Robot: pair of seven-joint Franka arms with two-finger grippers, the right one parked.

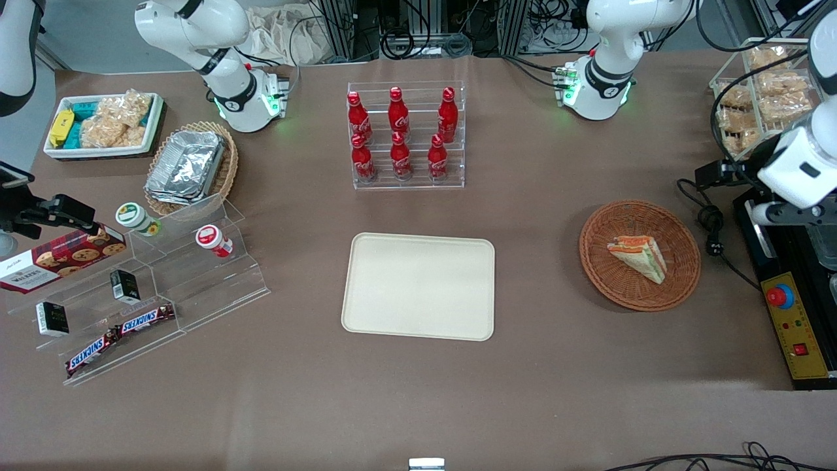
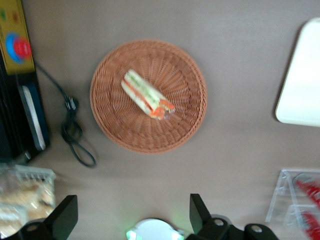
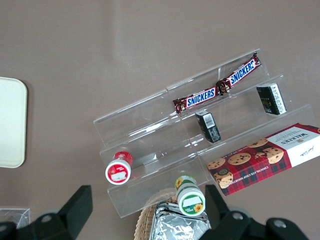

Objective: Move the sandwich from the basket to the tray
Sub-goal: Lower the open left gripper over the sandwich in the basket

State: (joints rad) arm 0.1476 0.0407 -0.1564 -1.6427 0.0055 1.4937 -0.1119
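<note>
The sandwich [image 1: 637, 256], a pale wedge with orange and green layers, lies in the round reddish-brown basket [image 1: 601, 275] toward the working arm's end of the table. The wrist view shows the sandwich [image 2: 146, 94] on its side in the basket [image 2: 115, 130]. The cream tray [image 1: 418, 286] lies flat at mid-table with nothing on it; its corner shows in the wrist view [image 2: 305, 75]. My left gripper [image 2: 132, 214] is open and empty, high above the table and well apart from the basket, toward the working arm's end.
A rack of cola bottles [image 1: 405, 134] stands farther from the camera than the tray. A black control box with a red button [image 1: 791, 327] and a loose cable [image 1: 713, 229] lie beside the basket. A clear stepped shelf of snacks [image 1: 150, 288] stands toward the parked arm's end.
</note>
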